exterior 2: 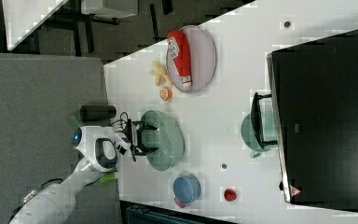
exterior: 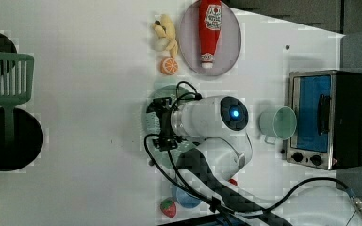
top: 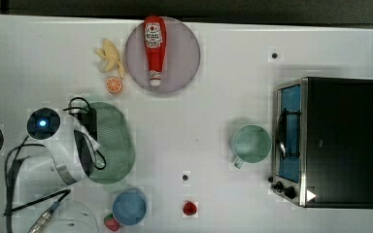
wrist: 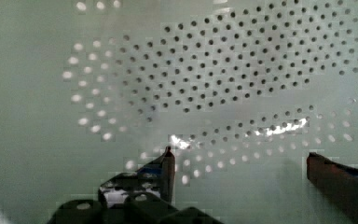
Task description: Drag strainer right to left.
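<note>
Gripper [wrist: 240,161] in the wrist view's foreground, jaws spread wide and empty, poised inside the strainer [wrist: 205,79] just above its perforated floor. Strainer [top: 114,143] at left of centre in the top view, partly under the arm, blue bowl [top: 129,206] just below, orange slice [top: 114,85] above. Farther right, mug [top: 250,143] and toaster oven [top: 330,141]. Likely risks: fingers skidding over smooth plastic, or the rim tipping under an off-centre push.
</note>
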Controlling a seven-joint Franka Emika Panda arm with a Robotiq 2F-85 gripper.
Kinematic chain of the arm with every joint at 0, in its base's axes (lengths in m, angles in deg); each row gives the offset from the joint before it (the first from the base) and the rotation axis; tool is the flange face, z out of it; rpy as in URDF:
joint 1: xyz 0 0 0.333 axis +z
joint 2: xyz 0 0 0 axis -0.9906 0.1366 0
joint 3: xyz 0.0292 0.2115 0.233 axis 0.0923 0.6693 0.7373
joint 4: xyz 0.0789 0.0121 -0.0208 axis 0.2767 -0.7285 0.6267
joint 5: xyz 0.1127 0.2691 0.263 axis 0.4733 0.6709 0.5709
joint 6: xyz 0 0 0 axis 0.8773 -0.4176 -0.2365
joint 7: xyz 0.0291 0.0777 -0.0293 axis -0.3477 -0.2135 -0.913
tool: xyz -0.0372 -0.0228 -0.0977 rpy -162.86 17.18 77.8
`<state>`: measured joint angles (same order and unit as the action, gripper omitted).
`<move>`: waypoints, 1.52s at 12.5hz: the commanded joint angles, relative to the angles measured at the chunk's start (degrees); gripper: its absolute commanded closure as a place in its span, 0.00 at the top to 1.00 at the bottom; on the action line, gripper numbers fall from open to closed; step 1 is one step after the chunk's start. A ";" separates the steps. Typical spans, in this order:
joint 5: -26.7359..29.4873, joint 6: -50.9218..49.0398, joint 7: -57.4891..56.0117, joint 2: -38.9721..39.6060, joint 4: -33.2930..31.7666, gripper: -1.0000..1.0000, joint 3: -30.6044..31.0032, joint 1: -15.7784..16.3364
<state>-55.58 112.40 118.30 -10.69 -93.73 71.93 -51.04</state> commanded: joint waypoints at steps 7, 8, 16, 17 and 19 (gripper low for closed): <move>5.72 -0.89 5.28 5.73 10.51 1.00 0.20 6.89; 5.87 -0.84 5.81 5.81 10.77 1.00 0.23 7.34; 0.85 -8.60 -3.23 -0.67 11.47 1.00 -3.44 8.76; -0.47 -12.94 -8.55 -4.08 11.48 1.00 -5.50 8.68; -2.88 -21.93 -18.50 -12.31 11.55 1.00 -11.43 8.43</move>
<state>-56.83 90.52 109.60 -15.60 -87.13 63.83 -38.98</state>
